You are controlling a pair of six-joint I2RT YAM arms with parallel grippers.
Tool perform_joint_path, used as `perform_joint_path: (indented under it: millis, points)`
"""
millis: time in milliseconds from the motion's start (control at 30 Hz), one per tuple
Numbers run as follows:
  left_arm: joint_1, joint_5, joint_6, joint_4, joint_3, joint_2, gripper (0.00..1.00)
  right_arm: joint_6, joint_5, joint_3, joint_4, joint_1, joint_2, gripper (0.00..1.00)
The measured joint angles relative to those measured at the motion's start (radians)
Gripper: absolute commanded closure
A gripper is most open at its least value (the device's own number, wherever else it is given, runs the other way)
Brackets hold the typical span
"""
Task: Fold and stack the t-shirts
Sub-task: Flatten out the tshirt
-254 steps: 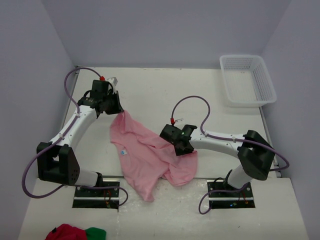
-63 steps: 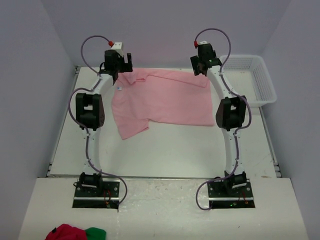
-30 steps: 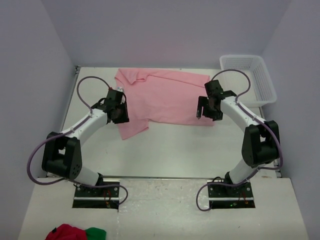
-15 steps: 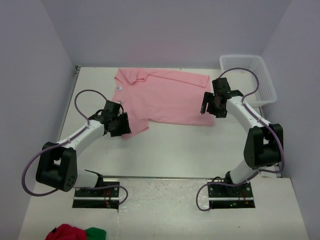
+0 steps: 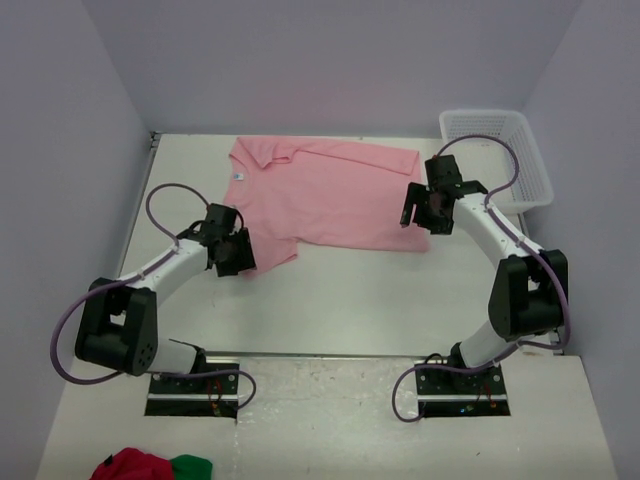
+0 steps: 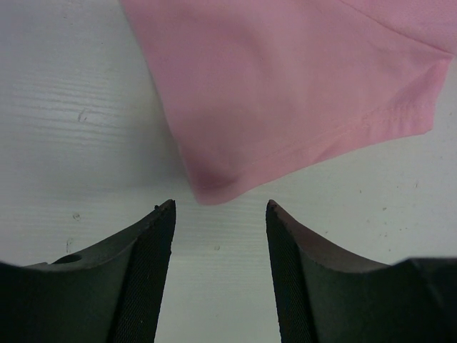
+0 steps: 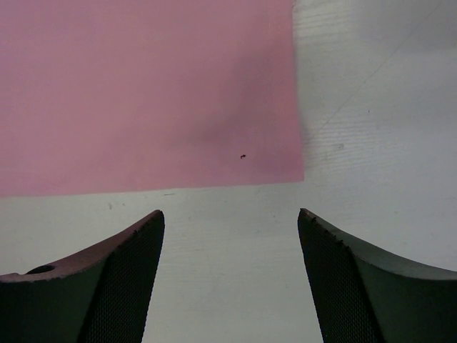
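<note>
One light pink t-shirt (image 5: 330,195) lies with its back edge folded over at the back of the table, collar at the left with a small white label (image 5: 238,177). My left gripper (image 5: 232,256) hovers at the near tip of its left sleeve (image 6: 285,93). In the left wrist view that gripper (image 6: 220,206) is open, with only bare table between the fingers and the sleeve tip just ahead. My right gripper (image 5: 427,220) hangs over the shirt's near right corner (image 7: 285,161). The right wrist view shows this gripper (image 7: 230,213) open wide and empty, the hem edge just beyond its tips.
A white plastic basket (image 5: 497,160) stands at the back right corner. A red and green bundle of cloth (image 5: 150,466) lies off the table's near left. Bare white table (image 5: 350,300) runs between the shirt and the arm bases.
My left gripper slid along the sleeve toward the near side and opened wider, off the cloth. My right gripper shifted slightly back and right, staying open. The shirt lies still.
</note>
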Motion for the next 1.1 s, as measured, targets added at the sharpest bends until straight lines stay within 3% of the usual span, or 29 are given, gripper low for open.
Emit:
perform_joint_path:
  millis: [333,633,733,933,1100]
  points:
    - [0.021,0.006,0.000,0.021,-0.002,0.064,0.46,0.000,0.000,0.000,0.006,0.000,-0.016,0.24]
    - [0.024,0.055,0.000,0.092,0.002,0.116,0.54,0.000,0.000,-0.001,0.007,-0.005,-0.019,0.24]
    - [0.024,0.070,0.000,0.117,0.002,0.125,0.61,0.000,0.000,-0.001,0.007,-0.005,-0.022,0.24]
    - [0.024,0.081,-0.005,0.132,-0.004,0.135,0.98,0.000,0.000,-0.002,0.007,-0.011,-0.021,0.24]
    - [0.024,0.084,-0.005,0.130,-0.007,0.132,1.00,0.004,0.002,-0.002,0.006,-0.019,-0.021,0.24]
